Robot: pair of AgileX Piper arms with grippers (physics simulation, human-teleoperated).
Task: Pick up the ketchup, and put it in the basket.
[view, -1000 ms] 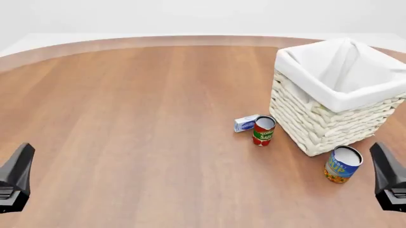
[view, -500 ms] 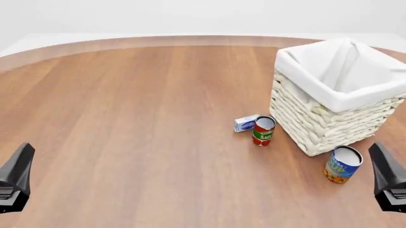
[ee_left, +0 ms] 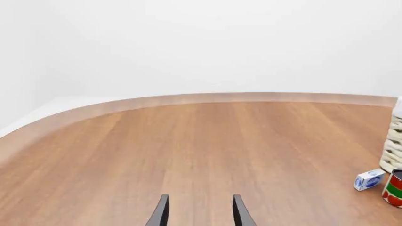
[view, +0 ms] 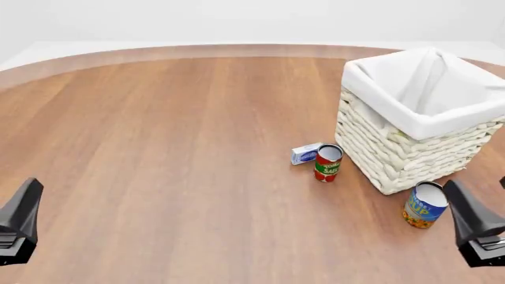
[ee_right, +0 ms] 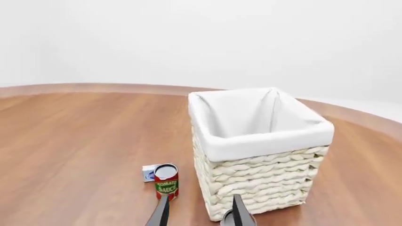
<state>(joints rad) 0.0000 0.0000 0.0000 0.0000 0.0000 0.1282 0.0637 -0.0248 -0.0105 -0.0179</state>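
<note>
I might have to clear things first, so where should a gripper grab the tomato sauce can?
Probably by its round side wall, coming down from above: the tomato sauce can stands upright, with the small box close on one side and the basket on the other.

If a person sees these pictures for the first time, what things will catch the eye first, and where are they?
The eye goes first to the big white woven basket with its cloth liner, standing on the right side of the brown table. Next come the red-and-green tomato sauce can with a small white-and-blue box close on its left, just left of the basket, and a blue-and-yellow can in front of the basket. No ketchup bottle is visible in any view.
</note>
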